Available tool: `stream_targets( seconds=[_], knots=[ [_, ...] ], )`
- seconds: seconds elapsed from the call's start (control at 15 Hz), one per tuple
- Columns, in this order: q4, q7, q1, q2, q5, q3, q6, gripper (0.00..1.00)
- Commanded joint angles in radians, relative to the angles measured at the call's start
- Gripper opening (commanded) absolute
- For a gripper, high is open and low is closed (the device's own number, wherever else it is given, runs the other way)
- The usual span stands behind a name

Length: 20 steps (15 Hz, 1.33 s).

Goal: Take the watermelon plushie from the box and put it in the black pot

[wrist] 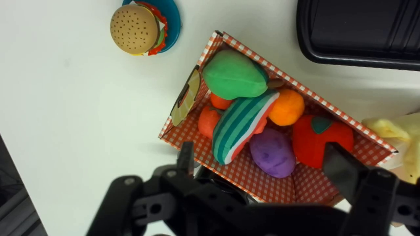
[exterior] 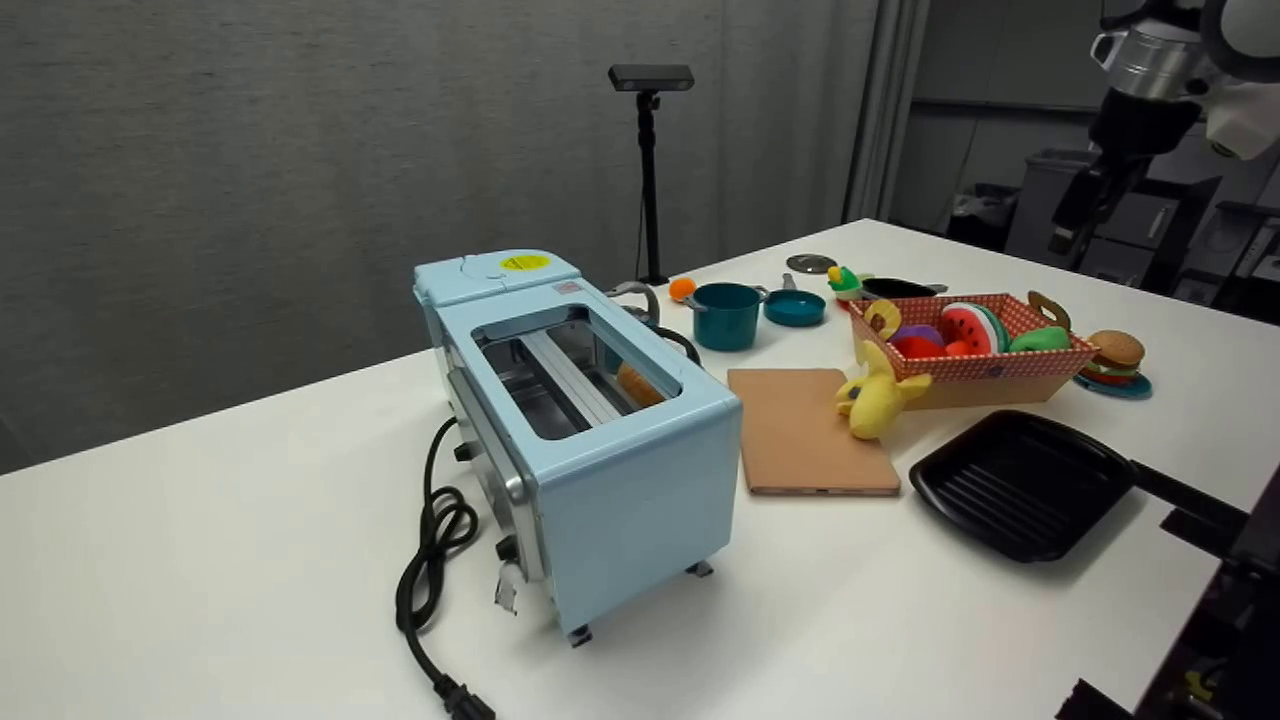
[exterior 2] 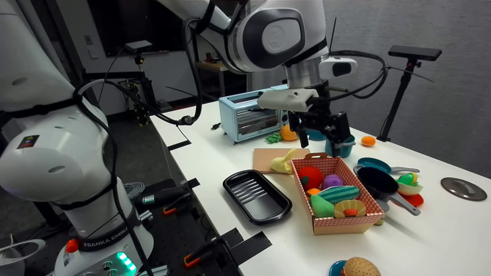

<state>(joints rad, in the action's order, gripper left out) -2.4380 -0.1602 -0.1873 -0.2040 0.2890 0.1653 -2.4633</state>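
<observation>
Across my wrist view, from left to right: a toy burger (wrist: 134,29) sat outside the box (wrist: 275,190), off its left short end. Above the box, I had the gripper (wrist: 258,152) spread wide, its 2 dark fingers (wrist: 187,159) well apart with nothing held between them. Inside the box and below the gripper, the green-striped watermelon plushie (wrist: 242,127) lay between the lines of those fingers, nearer the left of the 2 in the view, with most of its length further up the view than the fingertips. Its long axis slanted from lower left to upper right, roughly square across the box's long sides, while the fingers faced each other level across the view. I judged that the grasp hinged on this angle: turning the gripper until its span ran along the box's long sides would bring the fingers together over the plushie's narrow width. A green pear-shaped toy (wrist: 234,74) appeared to touch its upper end, and a purple toy (wrist: 272,153) lay just beside its right flank, so I expected little room for the fingertips. Farther right in the box, a red toy (wrist: 311,144) was partly covered by the right-hand finger. Outside the box, at upper right, lay a black ridged pan (wrist: 357,29). In an exterior view, the black pot (exterior 2: 378,180), my likely goal, stood just beside the box's long side opposite that pan.
</observation>
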Motion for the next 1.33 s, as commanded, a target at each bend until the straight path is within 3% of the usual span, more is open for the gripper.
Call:
stream_targets(
  seconds=[0.0,0.53,1.27],
  knots=[
    [0.021,-0.010,0.005,0.025,-0.016,0.003,0.012,1.00],
    [0.108,0.004,0.001,0.148,-0.008,0.003,0.025,1.00],
    [0.357,0.002,0.006,0.420,-0.015,0.004,0.082,1.00]
  ],
)
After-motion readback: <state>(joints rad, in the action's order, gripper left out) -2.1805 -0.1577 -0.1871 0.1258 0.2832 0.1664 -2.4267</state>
